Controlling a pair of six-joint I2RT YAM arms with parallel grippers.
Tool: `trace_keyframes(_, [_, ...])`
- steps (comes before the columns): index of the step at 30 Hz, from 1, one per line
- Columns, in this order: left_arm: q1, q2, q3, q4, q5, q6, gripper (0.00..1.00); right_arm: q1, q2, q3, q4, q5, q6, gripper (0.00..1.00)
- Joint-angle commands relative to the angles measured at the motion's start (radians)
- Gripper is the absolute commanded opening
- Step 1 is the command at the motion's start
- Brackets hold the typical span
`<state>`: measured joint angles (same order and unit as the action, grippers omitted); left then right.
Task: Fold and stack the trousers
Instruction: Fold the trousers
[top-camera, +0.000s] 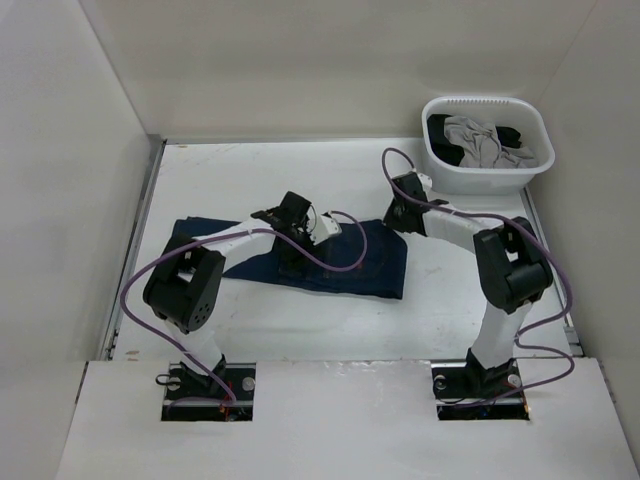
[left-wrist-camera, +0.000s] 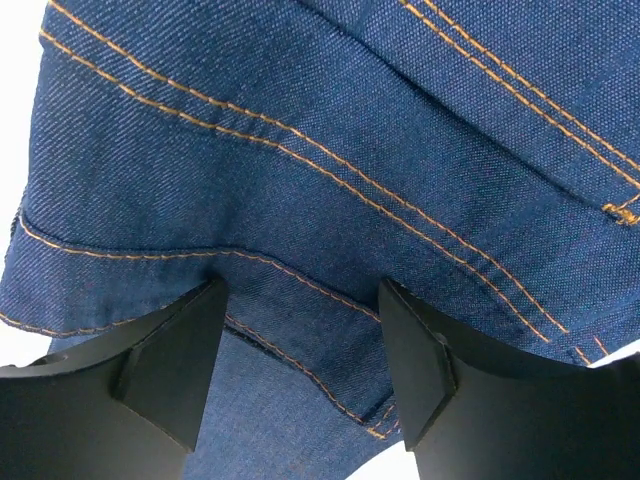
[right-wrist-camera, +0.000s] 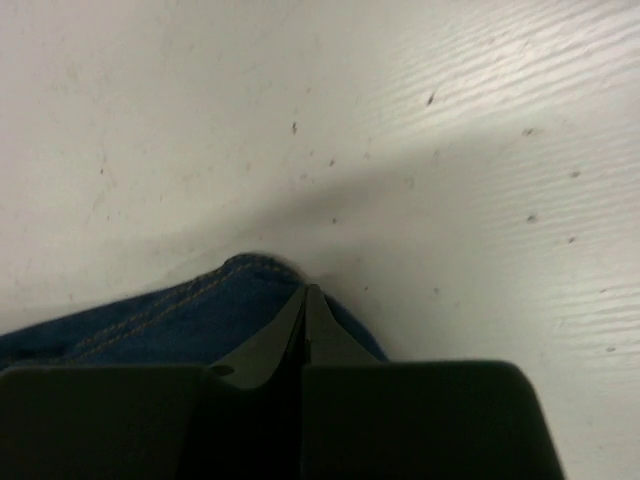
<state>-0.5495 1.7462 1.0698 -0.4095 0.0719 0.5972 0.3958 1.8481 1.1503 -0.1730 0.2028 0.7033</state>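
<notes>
1. Trousers (top-camera: 340, 265), dark blue denim with orange stitching, lie folded flat at the centre of the table (top-camera: 240, 175) in the top view.
2. Left gripper (left-wrist-camera: 300, 300) hangs over their middle, jaws spread, denim showing between them.
3. Right gripper (right-wrist-camera: 305, 295) sits at their upper right corner, jaws pressed together; I cannot tell whether cloth is pinched.
4. White basket (top-camera: 470, 180) of clothes stands at upper right.

The left arm (top-camera: 185, 285) is bent at the elbow and extended toward 1 o'clock from its base. The left claw (left-wrist-camera: 300, 300) is pointed down with its jaws spread apart. The right arm (top-camera: 510, 265) is extended toward 11 o'clock, and the right claw (right-wrist-camera: 305, 292) is closed at a corner of the trousers (right-wrist-camera: 150, 320).
</notes>
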Motion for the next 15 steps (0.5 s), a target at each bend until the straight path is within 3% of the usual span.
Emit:
trace_keyframes(1, [0.003,0.044,-0.057,-0.023,-0.006,-0.017,0.62,-0.010,0.008,0.052,-0.002,0.087,-0.036,0.01])
trace_keyframes(3, [-0.005,0.045,-0.060,-0.028,-0.003,-0.022,0.62,-0.010,-0.041,0.057,0.004,0.092,-0.051,0.11])
trace_keyframes(5, [-0.011,0.052,-0.057,-0.032,-0.003,-0.027,0.62,0.004,-0.120,0.032,0.010,0.122,-0.065,0.31])
trace_keyframes(7, [-0.016,0.053,-0.051,-0.035,-0.004,-0.034,0.62,0.021,-0.228,-0.020,0.000,0.164,-0.065,0.63])
trace_keyframes(8, [-0.017,0.050,-0.047,-0.035,-0.004,-0.042,0.62,0.025,-0.287,-0.062,-0.019,0.167,-0.056,0.98])
trace_keyframes(12, [-0.019,0.049,-0.027,-0.037,-0.003,-0.057,0.63,0.033,-0.413,-0.205,-0.132,0.100,0.098,1.00])
trace_keyframes(15, [-0.016,0.047,-0.022,-0.034,-0.004,-0.062,0.63,0.053,-0.458,-0.315,-0.125,0.006,0.198,1.00])
